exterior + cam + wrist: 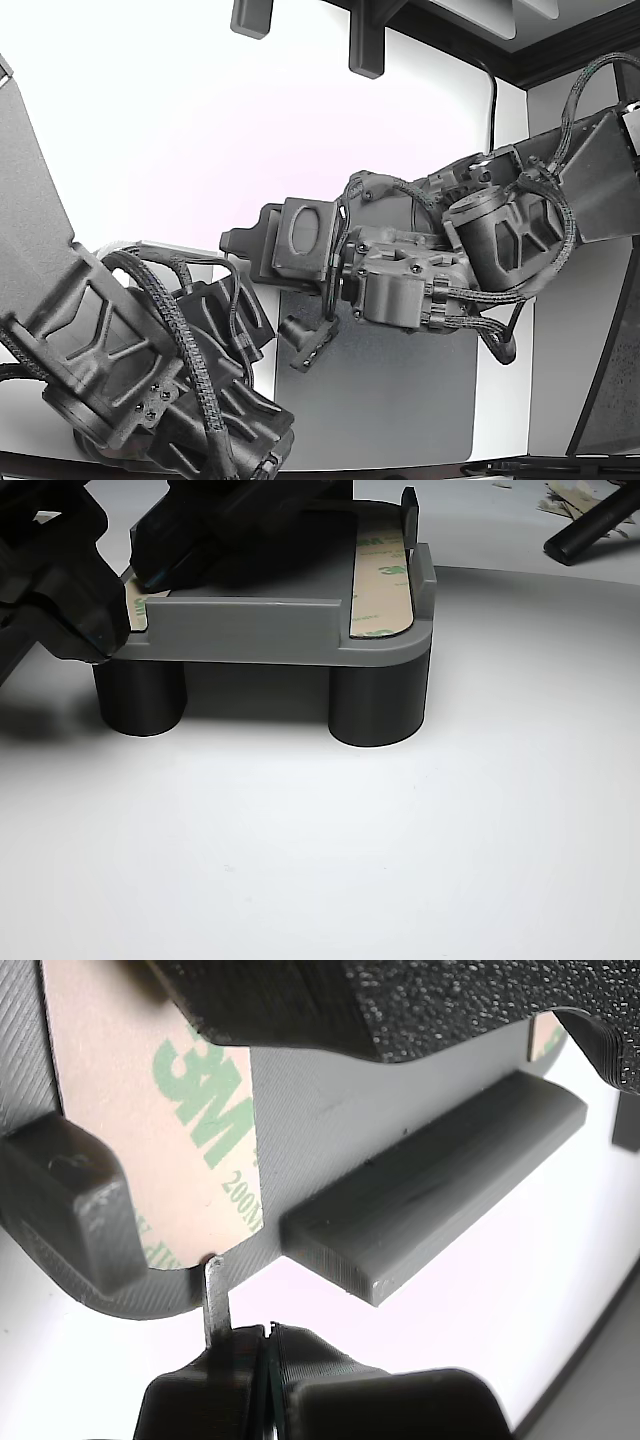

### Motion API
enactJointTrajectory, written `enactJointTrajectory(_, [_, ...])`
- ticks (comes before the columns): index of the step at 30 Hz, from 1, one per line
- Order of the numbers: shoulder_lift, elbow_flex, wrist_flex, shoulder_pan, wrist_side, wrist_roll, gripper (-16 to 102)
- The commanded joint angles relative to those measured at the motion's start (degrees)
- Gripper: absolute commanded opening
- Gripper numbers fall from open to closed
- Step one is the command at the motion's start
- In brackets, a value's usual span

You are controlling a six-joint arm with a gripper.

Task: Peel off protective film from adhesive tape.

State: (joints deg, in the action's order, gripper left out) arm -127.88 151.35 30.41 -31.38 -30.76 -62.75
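The protective film (150,1110), beige with green 3M print, lies on the tape stuck to a grey printed part (330,1110). My gripper (268,1345) sits just off the part's edge with its black fingers pressed together, shut. A thin grey strip (216,1300) runs from the fingers up to the film's rounded corner. I cannot tell whether it is a lifted tab or a tool tip. In the other view the same part (250,630) stands on black round legs (378,705). There, one filmed strip (385,580) lies bare and another (138,608) lies partly under dark arm parts.
A raised grey rib (440,1180) and a dark peg (70,1200) stand beside the film, and a black foam-textured body (400,1000) overhangs it. Two dark arms (150,380) (430,280) meet above a grey mat (400,400). Film scraps (570,495) and a black rod (595,525) lie beyond the part.
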Motion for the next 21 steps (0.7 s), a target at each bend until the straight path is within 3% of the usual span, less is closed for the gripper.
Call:
enactJointTrajectory(1, [-0.7,-1.93,-0.09,0.26,-0.35,0.26,-11])
enactJointTrajectory(21, [0.09,-2.37,0.26,0.18,-1.05,0.18,-11])
